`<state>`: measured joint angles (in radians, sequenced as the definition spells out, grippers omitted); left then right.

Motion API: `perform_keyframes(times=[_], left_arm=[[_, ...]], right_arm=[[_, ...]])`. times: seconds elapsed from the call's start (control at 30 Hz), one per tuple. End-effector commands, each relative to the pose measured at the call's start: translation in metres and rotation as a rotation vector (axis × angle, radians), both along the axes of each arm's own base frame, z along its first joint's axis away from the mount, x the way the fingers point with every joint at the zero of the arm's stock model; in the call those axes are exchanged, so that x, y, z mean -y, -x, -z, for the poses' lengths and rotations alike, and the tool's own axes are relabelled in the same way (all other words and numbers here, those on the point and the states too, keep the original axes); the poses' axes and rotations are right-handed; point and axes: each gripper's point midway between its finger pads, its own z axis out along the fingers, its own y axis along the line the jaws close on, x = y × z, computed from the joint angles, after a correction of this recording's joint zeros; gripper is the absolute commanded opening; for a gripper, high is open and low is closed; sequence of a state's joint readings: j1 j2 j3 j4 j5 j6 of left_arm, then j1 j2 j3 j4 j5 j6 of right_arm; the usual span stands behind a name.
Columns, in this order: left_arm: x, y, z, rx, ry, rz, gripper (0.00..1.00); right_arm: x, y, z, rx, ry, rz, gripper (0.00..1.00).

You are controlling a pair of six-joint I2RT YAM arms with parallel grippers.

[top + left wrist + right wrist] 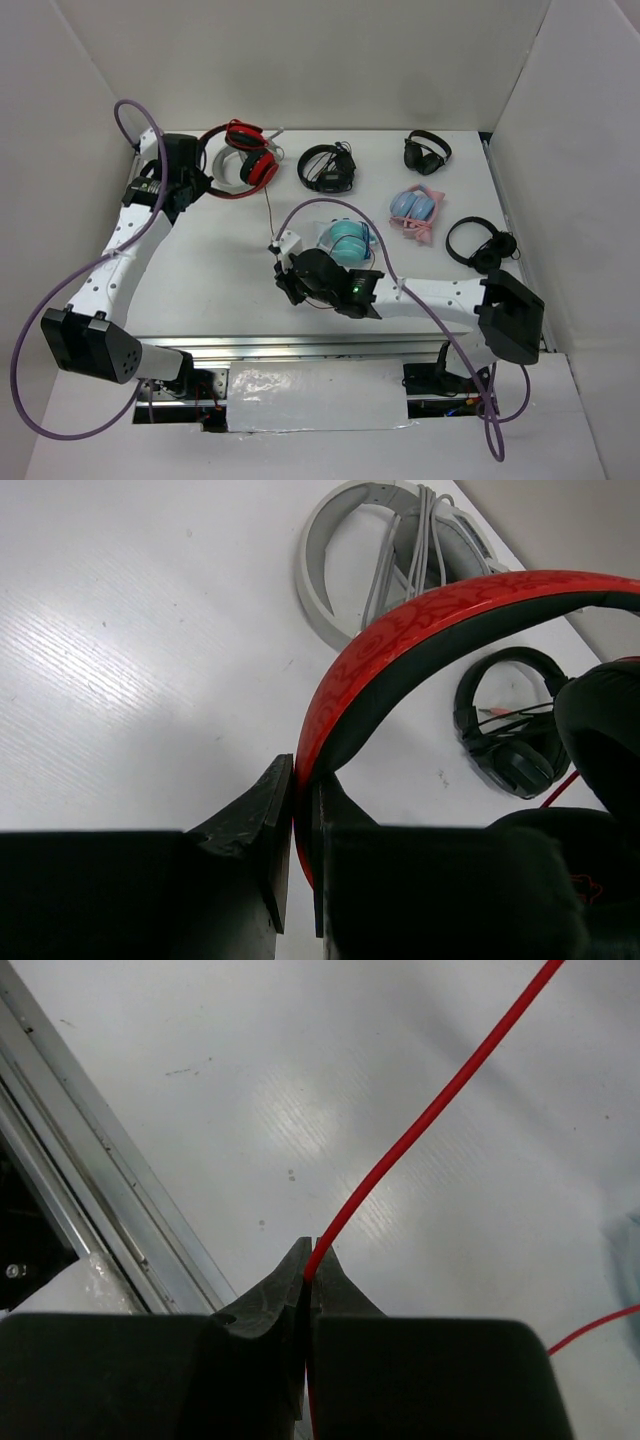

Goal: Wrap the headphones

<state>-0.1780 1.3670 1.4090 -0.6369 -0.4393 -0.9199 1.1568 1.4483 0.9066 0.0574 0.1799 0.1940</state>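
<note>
Left gripper (303, 776): jaws closed on the headband (420, 620) of the red headphones (248, 160), the red band edge pinched between the two fingertips. The band arcs up and away to the right of that gripper, and one black ear pad (600, 730) sits close on its right side. Beyond the band, a light grey headphones set (335, 590) with its cord bundled on it lies flat on the counter (120, 630), and a black headphones set (510, 745) lies further off to the right. Right gripper (310, 1262): jaws together on the thin red cable (430, 1115), which leaves the fingertips and runs straight ahead and to the right, above the counter. A second run of cable shows low on that gripper's right. A metal rail (90, 1190) at the counter edge lies just to its left. In the top view the cable runs from the red headphones to the right gripper, and a teal headphones set (350, 240) lies just beside that gripper.
</note>
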Motion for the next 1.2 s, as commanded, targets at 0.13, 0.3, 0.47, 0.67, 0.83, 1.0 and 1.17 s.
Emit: perform_keyframes(times=[0.13,0.3,0.47,0.67,0.83,1.0,1.17], left_arm=[[0.03,-0.018,-0.056,0.232,0.157,0.158,0.0],[0.039,-0.006,-0.086,0.303,0.189,0.24,0.0],[0.05,0.004,-0.102,0.349,0.23,0.326,0.0],[0.032,0.003,-0.101,0.354,0.196,0.223,0.0],[0.023,-0.007,-0.077,0.301,0.184,0.154,0.0],[0.004,-0.007,-0.04,0.199,0.138,0.001,0.0],[-0.002,0.005,-0.012,0.12,0.029,-0.118,0.0]], right_arm=[[-0.013,-0.048,0.011,-0.014,0.012,0.077,0.0],[-0.016,-0.086,0.031,-0.076,-0.015,0.13,0.0],[-0.025,-0.104,0.02,-0.025,-0.037,0.15,0.0],[-0.037,-0.059,0.003,0.017,-0.079,-0.006,0.0],[-0.04,-0.006,-0.005,0.053,-0.099,-0.154,0.0],[-0.027,0.012,-0.02,0.07,-0.071,-0.121,0.0],[-0.007,-0.002,-0.038,0.073,-0.026,0.02,0.0]])
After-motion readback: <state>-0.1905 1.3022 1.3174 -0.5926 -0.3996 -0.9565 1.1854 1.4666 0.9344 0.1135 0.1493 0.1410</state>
